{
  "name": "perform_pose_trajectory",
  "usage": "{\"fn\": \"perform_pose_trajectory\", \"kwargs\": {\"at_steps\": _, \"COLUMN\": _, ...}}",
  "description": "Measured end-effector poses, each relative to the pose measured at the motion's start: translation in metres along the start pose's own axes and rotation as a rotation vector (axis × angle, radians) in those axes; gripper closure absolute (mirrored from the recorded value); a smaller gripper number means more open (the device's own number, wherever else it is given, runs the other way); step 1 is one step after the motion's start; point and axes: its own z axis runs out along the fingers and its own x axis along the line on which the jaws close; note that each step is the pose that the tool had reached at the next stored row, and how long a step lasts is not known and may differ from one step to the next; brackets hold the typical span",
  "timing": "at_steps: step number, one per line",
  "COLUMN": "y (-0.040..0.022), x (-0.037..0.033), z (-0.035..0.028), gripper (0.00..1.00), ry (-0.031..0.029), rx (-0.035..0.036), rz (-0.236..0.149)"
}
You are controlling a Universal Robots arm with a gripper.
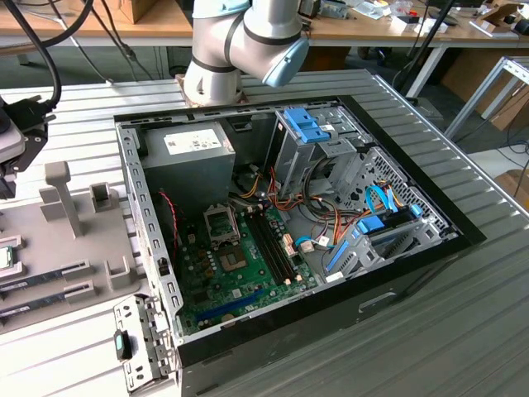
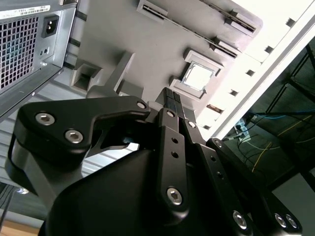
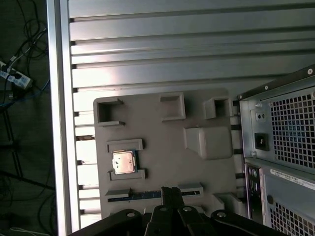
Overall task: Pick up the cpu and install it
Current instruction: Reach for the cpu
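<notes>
The cpu [image 3: 123,162] is a small silvery square with a green rim. It lies flat in a raised holder on the grey parts tray [image 3: 162,142]. It also shows in the second wrist view as the cpu [image 2: 199,76], and at the exterior view's far left edge as the cpu [image 1: 6,258]. My gripper [image 3: 170,190] hangs above the tray, apart from the chip, its black fingers pressed together with nothing between them. In the second wrist view my gripper [image 2: 172,94] points toward the tray just short of the chip. The open socket [image 1: 221,222] sits on the green motherboard inside the case.
The open computer case [image 1: 413,256] stands to the exterior view's right of the tray, with the grey power supply [image 1: 186,157] and blue drive brackets [image 1: 304,126] inside. A memory strip [image 3: 133,196] lies in a tray slot near the fingertips. Upright tray posts [image 1: 59,194] rise beside the chip's holder.
</notes>
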Motion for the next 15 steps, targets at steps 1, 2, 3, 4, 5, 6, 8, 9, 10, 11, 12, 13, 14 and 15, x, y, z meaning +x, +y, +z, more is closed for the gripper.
{"fn": "perform_pose_trajectory", "kwargs": {"at_steps": 1, "y": 0.0, "x": 0.0001, "z": 0.0001, "gripper": 0.89, "ry": 0.0, "rx": 0.0, "rz": 0.0}}
{"fn": "perform_pose_trajectory", "kwargs": {"at_steps": 2, "y": 0.0, "x": 0.0005, "z": 0.0002, "gripper": 0.89, "ry": 0.0, "rx": 0.0, "rz": 0.0}}
{"fn": "perform_pose_trajectory", "kwargs": {"at_steps": 3, "y": -0.0001, "x": 0.0007, "z": 0.0002, "gripper": 0.89, "ry": 0.0, "rx": 0.0, "rz": 0.0}}
{"fn": "perform_pose_trajectory", "kwargs": {"at_steps": 4, "y": -0.0001, "x": 0.0009, "z": 0.0003, "gripper": 0.89, "ry": 0.0, "rx": 0.0, "rz": 0.0}}
{"fn": "perform_pose_trajectory", "kwargs": {"at_steps": 5, "y": -0.0001, "x": 0.001, "z": 0.0004, "gripper": 0.89, "ry": 0.0, "rx": 0.0, "rz": 0.0}}
{"fn": "perform_pose_trajectory", "kwargs": {"at_steps": 6, "y": -0.0001, "x": 0.0011, "z": 0.0005, "gripper": 0.89, "ry": 0.0, "rx": 0.0, "rz": 0.0}}
{"fn": "perform_pose_trajectory", "kwargs": {"at_steps": 8, "y": -0.0001, "x": 0.0015, "z": 0.0006, "gripper": 0.89, "ry": 0.0, "rx": 0.0, "rz": 0.0}}
{"fn": "perform_pose_trajectory", "kwargs": {"at_steps": 9, "y": -0.0001, "x": 0.0016, "z": 0.0007, "gripper": 0.89, "ry": 0.0, "rx": 0.0, "rz": 0.0}}
{"fn": "perform_pose_trajectory", "kwargs": {"at_steps": 10, "y": -0.0002, "x": 0.0018, "z": 0.0008, "gripper": 0.89, "ry": 0.0, "rx": 0.0, "rz": 0.0}}
{"fn": "perform_pose_trajectory", "kwargs": {"at_steps": 11, "y": -0.0002, "x": 0.002, "z": 0.0009, "gripper": 0.89, "ry": 0.0, "rx": 0.0, "rz": 0.0}}
{"fn": "perform_pose_trajectory", "kwargs": {"at_steps": 12, "y": -0.0002, "x": 0.0021, "z": 0.001, "gripper": 0.89, "ry": 0.0, "rx": 0.0, "rz": 0.0}}
{"fn": "perform_pose_trajectory", "kwargs": {"at_steps": 13, "y": -0.0002, "x": 0.0022, "z": 0.0011, "gripper": 0.89, "ry": 0.0, "rx": 0.0, "rz": 0.0}}
{"fn": "perform_pose_trajectory", "kwargs": {"at_steps": 14, "y": -0.0002, "x": 0.0024, "z": 0.0012, "gripper": 0.89, "ry": 0.0, "rx": 0.0, "rz": 0.0}}
{"fn": "perform_pose_trajectory", "kwargs": {"at_steps": 15, "y": -0.0002, "x": 0.0026, "z": 0.0013, "gripper": 0.89, "ry": 0.0, "rx": 0.0, "rz": 0.0}}
